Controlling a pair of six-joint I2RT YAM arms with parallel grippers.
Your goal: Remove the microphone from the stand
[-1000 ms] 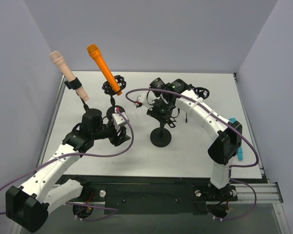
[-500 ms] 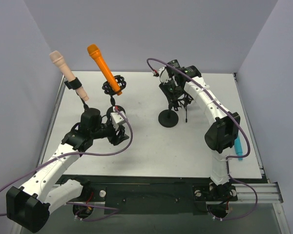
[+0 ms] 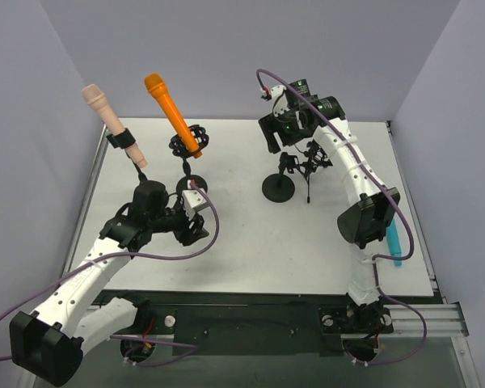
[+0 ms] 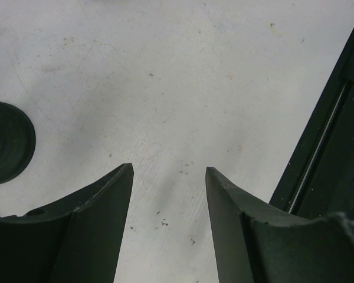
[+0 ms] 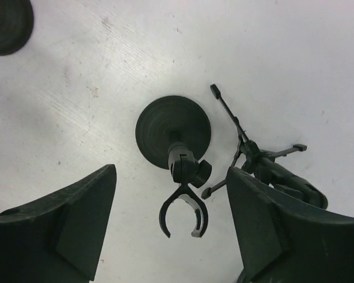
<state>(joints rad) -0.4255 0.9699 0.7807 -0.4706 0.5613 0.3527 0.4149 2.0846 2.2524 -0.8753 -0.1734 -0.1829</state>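
Note:
An orange microphone (image 3: 170, 109) leans in a black shock mount (image 3: 196, 135) on its stand at the back left. A beige microphone (image 3: 107, 117) sits in a clip (image 3: 122, 139) on a second stand, further left. A teal microphone (image 3: 396, 242) lies on the table at the right, partly behind the right arm. My right gripper (image 3: 276, 139) (image 5: 170, 171) hangs open above an empty clip (image 5: 183, 215) on a round-based stand (image 3: 278, 187) (image 5: 173, 131). My left gripper (image 3: 192, 229) (image 4: 168, 171) is open and empty over bare table, in front of the orange microphone's stand.
A small black tripod stand (image 3: 311, 162) (image 5: 253, 153) is just right of the empty stand. A round black base (image 4: 6, 150) lies left of my left fingers. A black rail (image 4: 330, 147) borders the table. Grey walls close in the back and sides.
My right gripper carried the empty round-based stand toward the back, opened and let it go, then rose above it. The left arm has hardly moved.

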